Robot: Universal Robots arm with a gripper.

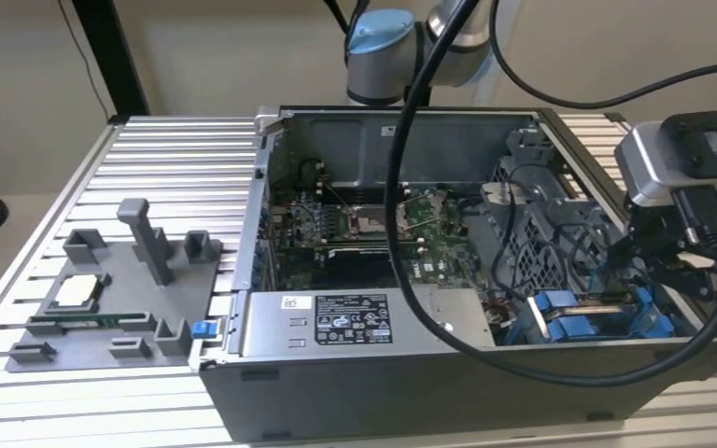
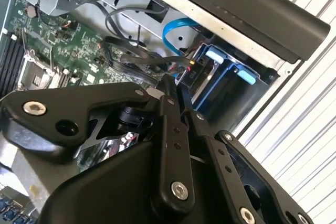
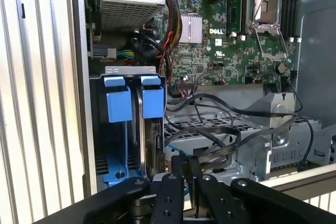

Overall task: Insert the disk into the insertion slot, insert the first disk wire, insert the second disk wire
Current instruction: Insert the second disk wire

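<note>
Exterior view, from its left: a grey fixture tray (image 1: pixel 109 308), then the open computer case (image 1: pixel 458 373) with its motherboard (image 1: pixel 372 224). At its right, the disk (image 1: pixel 601 313) sits in the insertion slot (image 1: pixel 558 327), cables (image 3: pixel 210 135) crowding beside. The gripper (image 2: pixel 176 95) is pinched nearly closed around a connector (image 2: pixel 189 74).

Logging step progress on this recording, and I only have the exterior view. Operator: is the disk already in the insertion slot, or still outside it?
Observer: It's in. In the first wrist view the disk stands inside the insertion slot, with its two blue clips side by side at the mouth.
Operator: What is the hand nearest to?
Observer: In the second wrist view the hand points at a black connector right beside the disk's blue frame. I cannot tell whether it is plugged in.
</note>
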